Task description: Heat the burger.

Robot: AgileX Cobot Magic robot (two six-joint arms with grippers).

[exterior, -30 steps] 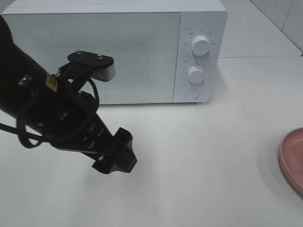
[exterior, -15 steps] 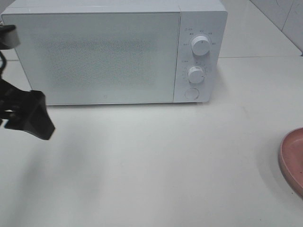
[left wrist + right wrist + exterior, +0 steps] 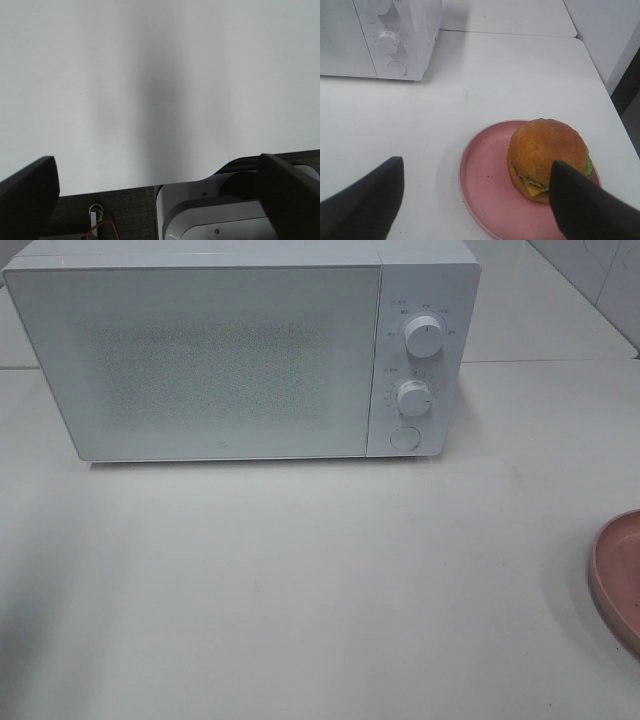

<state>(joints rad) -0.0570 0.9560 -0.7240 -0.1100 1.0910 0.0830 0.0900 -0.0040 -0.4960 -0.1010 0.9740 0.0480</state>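
The burger (image 3: 546,157) stands on a round pink plate (image 3: 485,185) in the right wrist view; its golden bun, lettuce and cheese show. In the high view only the plate's edge (image 3: 615,575) shows at the right border and the burger is out of view. The white microwave (image 3: 240,350) stands at the back with its door shut. My right gripper (image 3: 477,200) is open, above and short of the plate, its fingers either side of it. My left gripper (image 3: 160,187) is open over bare white table. Neither arm shows in the high view.
The microwave has two knobs (image 3: 424,337) and a round button (image 3: 404,437) on its right panel. The white table's right edge (image 3: 607,90) runs close behind the plate. A white wall (image 3: 605,30) rises beyond it.
My left arm has swung away to the left, from in front of the microwave door out of the high view. The microwave and plate have not moved.
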